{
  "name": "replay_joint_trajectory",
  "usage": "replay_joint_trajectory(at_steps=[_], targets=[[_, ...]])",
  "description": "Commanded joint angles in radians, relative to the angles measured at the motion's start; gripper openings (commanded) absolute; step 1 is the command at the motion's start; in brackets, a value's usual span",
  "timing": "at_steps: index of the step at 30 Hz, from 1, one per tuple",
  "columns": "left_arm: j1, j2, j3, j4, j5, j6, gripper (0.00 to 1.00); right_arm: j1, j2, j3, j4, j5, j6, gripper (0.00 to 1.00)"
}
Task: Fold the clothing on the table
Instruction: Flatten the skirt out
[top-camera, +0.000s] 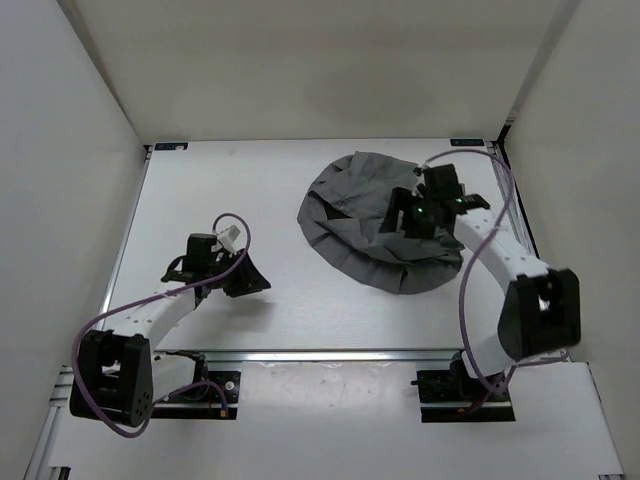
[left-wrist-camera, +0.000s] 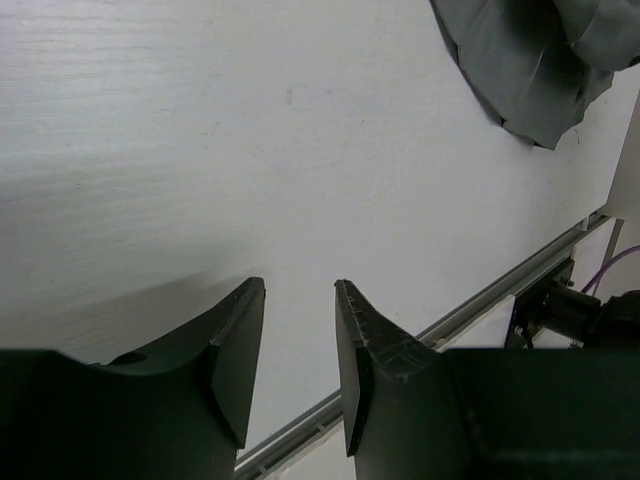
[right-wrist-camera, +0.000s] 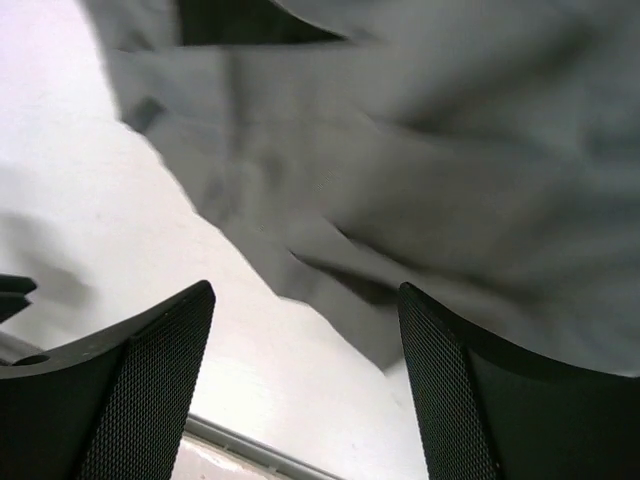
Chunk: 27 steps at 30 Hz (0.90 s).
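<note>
The clothing (top-camera: 370, 235) is a dark grey skirt lying rumpled in a rounded heap on the right half of the white table (top-camera: 250, 190). My right gripper (top-camera: 398, 212) hovers over the heap's right part, open wide. In the right wrist view the skirt (right-wrist-camera: 400, 150) fills the upper frame, and its edge ends just past the right gripper (right-wrist-camera: 305, 300), whose mesh pads hold nothing. My left gripper (top-camera: 255, 282) is low over bare table, well left of the skirt. Its jaws (left-wrist-camera: 298, 300) stand open and empty, with the skirt (left-wrist-camera: 530, 60) far off at the top right.
A metal rail (top-camera: 330, 353) runs along the table's near edge, also seen in the left wrist view as the rail (left-wrist-camera: 480, 310). White walls enclose the back and both sides. Purple cables loop off both arms.
</note>
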Motion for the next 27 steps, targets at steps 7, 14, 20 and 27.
replay_joint_trajectory(at_steps=[7,14,20,27], targets=[[-0.034,-0.020,-0.016,0.029,0.005,-0.012,0.45,0.166,0.385,0.334,0.017,-0.083,-0.124,0.78],[-0.036,-0.017,-0.029,0.044,0.002,-0.023,0.46,0.158,0.441,0.379,0.032,-0.072,-0.141,0.78],[-0.021,-0.014,-0.025,0.052,0.008,-0.023,0.46,0.175,0.528,0.391,0.066,-0.075,-0.148,0.73],[-0.002,-0.014,-0.031,0.048,0.002,-0.028,0.46,0.226,0.620,0.489,0.052,-0.080,-0.156,0.46]])
